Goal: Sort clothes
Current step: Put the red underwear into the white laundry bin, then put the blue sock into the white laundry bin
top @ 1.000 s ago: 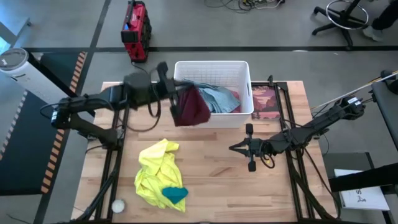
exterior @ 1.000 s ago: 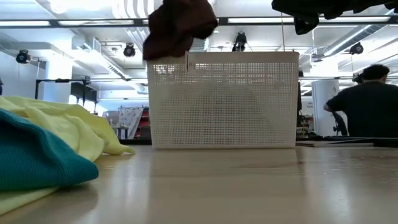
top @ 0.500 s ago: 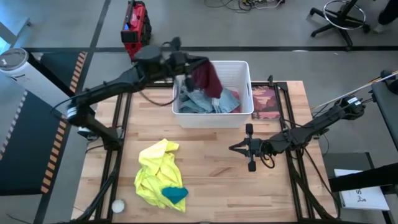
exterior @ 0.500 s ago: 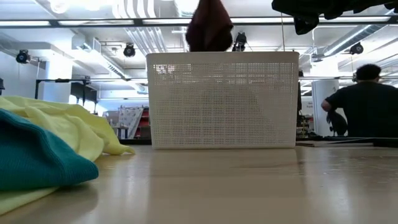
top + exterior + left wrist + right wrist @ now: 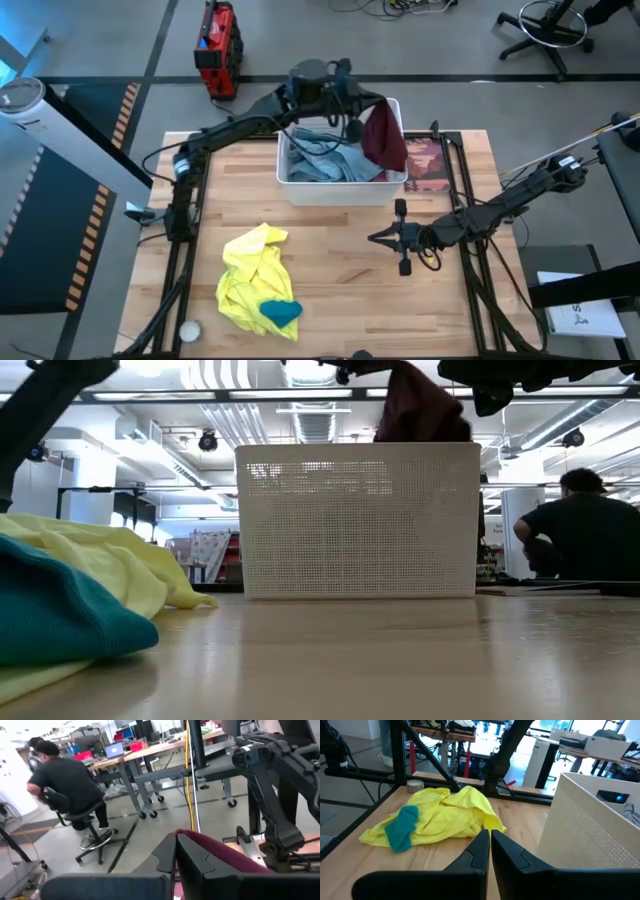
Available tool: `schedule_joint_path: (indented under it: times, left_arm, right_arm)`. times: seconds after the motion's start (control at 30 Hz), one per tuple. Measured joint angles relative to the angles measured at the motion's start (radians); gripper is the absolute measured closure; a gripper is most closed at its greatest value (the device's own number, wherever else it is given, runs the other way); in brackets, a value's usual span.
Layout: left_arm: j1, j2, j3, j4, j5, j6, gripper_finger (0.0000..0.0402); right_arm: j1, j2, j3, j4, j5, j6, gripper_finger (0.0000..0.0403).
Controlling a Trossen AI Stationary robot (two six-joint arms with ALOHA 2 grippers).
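Observation:
My left gripper [image 5: 357, 112] is shut on a maroon garment [image 5: 385, 140], held over the right end of the white mesh basket [image 5: 296, 190]. In the low view the garment [image 5: 420, 415] hangs above the basket's rim [image 5: 360, 450]. Light blue-grey denim pieces [image 5: 318, 160] lie inside the basket. A neon yellow garment [image 5: 248, 275] lies on the table's near left, and a teal piece [image 5: 281, 312] rests on its near end. My right gripper [image 5: 375, 238] is shut and empty, well above the table to the right of the yellow garment. My left gripper pinches a bunched top part of the maroon garment [image 5: 199, 843] between its two fingers; how many layers, I cannot tell. The garment hangs slack below the fingers, lifted above the basket's right end [image 5: 400, 150].
A flat pink-brown camouflage piece [image 5: 426, 165] lies right of the basket. A small white roll [image 5: 188, 328] sits at the table's near left corner. Bare wood lies between the basket and the yellow garment. A person [image 5: 580, 530] sits in the room beyond.
My left gripper has carried the maroon garment toward the table's right edge, from in front of the basket's left end, across the basket, to above its right end. The garment has stayed hanging from the fingers.

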Motion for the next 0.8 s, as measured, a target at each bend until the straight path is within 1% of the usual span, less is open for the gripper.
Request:
schedule_joint_path:
  times: [0.13, 0.27, 0.37, 0.5, 0.67, 0.73, 0.8]
  left_arm:
    - [0.0, 0.04, 0.077, -0.072, 0.001, -0.002, 0.04]
    - [0.0, 0.034, 0.086, -0.104, 0.002, 0.005, 0.0379]
    - [0.0, 0.019, 0.085, -0.135, 0.008, 0.005, 0.035]
    - [0.0, 0.0, 0.085, -0.186, 0.018, 0.008, 0.03]
    - [-0.001, -0.012, 0.081, -0.308, 0.019, 0.066, 0.0237]
    - [-0.004, -0.031, 0.081, -0.357, 0.019, 0.099, 0.022]
    - [-0.011, -0.058, 0.079, -0.399, 0.019, 0.127, 0.0214]
  right_arm:
    - [0.0, 0.0, 0.0, -0.017, 0.0, 0.0, 0.0401]
    - [0.0, 0.0, 0.0, -0.019, 0.0, 0.0, 0.0401]
    - [0.0, 0.0, 0.0, -0.018, 0.0, -0.004, 0.0401]
    - [0.0, 0.0, 0.0, -0.018, 0.0, -0.005, 0.0401]
    - [0.0, 0.0, 0.0, -0.018, 0.0, -0.002, 0.0401]
    - [-0.005, 0.0, 0.0, -0.017, 0.0, 0.009, 0.0401]
    - [-0.013, 0.0, 0.0, -0.017, 0.0, 0.017, 0.0401]
